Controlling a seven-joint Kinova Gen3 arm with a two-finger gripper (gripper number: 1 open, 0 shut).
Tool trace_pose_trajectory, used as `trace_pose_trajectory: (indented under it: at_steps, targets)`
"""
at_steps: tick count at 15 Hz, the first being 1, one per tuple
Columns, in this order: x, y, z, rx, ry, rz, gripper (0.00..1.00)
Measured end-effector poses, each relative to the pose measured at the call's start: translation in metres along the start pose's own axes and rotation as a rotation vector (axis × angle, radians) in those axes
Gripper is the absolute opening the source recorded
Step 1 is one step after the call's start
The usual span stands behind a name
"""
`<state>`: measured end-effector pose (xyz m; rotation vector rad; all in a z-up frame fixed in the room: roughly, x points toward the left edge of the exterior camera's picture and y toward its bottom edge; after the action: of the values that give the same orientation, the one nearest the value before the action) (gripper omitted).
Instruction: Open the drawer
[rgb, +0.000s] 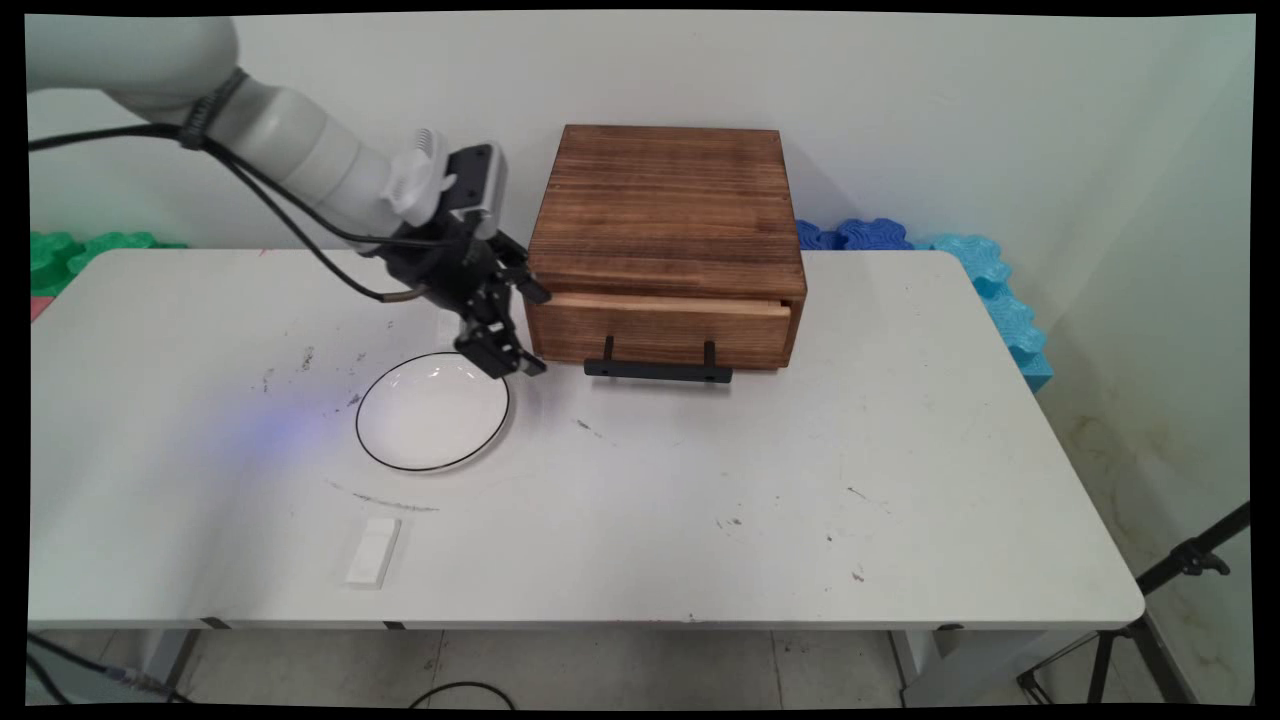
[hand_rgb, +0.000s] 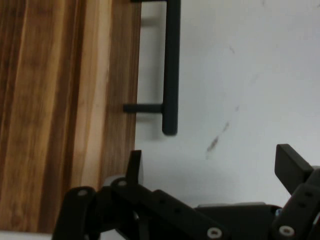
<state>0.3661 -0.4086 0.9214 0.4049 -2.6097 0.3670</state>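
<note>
White table (rgb: 700, 520) against a pale wall, scuffed and marked in spots. Landmark is the wooden drawer box (rgb: 668, 240), sitting at the far middle of the table, close to the wall. Its drawer is nearly closed, showing only a thin pale strip along the top edge, and its black bar handle (rgb: 657, 368) sticks out on the near side, low and just above the table. Gripper (rgb: 510, 330) hovers at the box's front left corner, pointed down, fingers spread apart and holding nothing. Hand view backs this up: one fingertip (hand_rgb: 134, 165) just beside the box's front face, the other finger (hand_rgb: 290, 165) well apart over bare table, with the end of the handle (hand_rgb: 171, 75) ahead of the gap, not between the fingers. White plate with a dark rim (rgb: 432, 412) lies flat on the table, left of the box and nearer the camera; gripper hangs over its far right edge, can't tell if it touches. Small white block (rgb: 373, 552) lies flat well in front and left of the box, near the table's near edge, apart from everything. Green and blue foam pieces on the floor behind the table, either side of the box
</note>
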Motion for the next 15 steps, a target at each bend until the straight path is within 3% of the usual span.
trace_pose_trajectory:
  at_steps: [15]
  targets:
    - [0.048,0.01,0.069,0.005,-0.002,0.006,1.0]
